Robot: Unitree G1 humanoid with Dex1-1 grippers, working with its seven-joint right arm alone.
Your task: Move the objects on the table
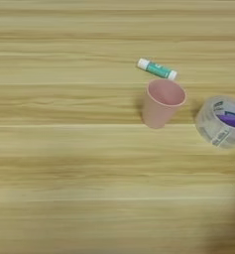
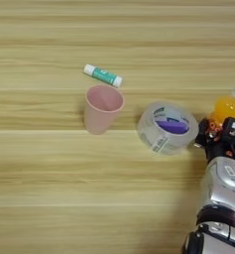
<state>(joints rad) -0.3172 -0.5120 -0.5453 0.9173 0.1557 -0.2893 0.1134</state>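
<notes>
Lying on the table (image 1: 64,163), a green-and-white glue stick (image 1: 157,69) rests just behind an upright pink cup (image 1: 161,103). To the cup's right sits a clear tape roll (image 2: 168,127) with a purple-marked core. At the far right, only in the right eye view, an orange juice bottle (image 2: 229,106) with a white cap stands upright. My right gripper (image 2: 222,129) comes up from the bottom right on its silver forearm (image 2: 223,198). Its black end is at the bottle's lower part and hides its base. It is close to the right of the tape roll.
The tape roll lies a short way from the bottle and the gripper. Bare wood stretches across the left half and the front of the table.
</notes>
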